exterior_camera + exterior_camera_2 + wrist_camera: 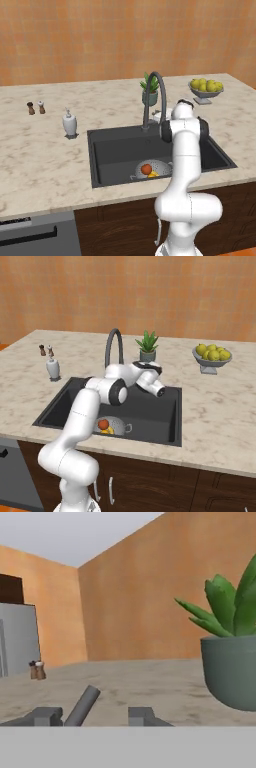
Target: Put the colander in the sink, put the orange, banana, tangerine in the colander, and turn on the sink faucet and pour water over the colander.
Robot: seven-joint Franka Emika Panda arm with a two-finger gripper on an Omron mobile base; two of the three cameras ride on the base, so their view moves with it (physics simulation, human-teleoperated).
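Note:
The colander (pixel 150 171) sits in the sink (pixel 115 150) near its front wall. In it lie the banana (pixel 153 174) and one round orange-red fruit (pixel 146 169); I cannot tell whether that is the orange or the tangerine, and the other is hidden. The sink faucet (pixel 152 95) arches over the basin from the back rim. No water shows. In the hand view my gripper (pixel 95 716) is open, and the faucet's grey lever (pixel 84 705) lies between the fingertips, close to the left one. My hand (pixel 146 373) hovers at the sink's back edge, right of the faucet (pixel 114 341).
A potted plant (pixel 230 662) stands very close on the hand's right, behind the sink (pixel 150 91). A white soap bottle (pixel 69 124) and two small shakers (pixel 35 107) stand on the counter to the left. A footed bowl of yellow-green fruit (pixel 205 89) is at the back right.

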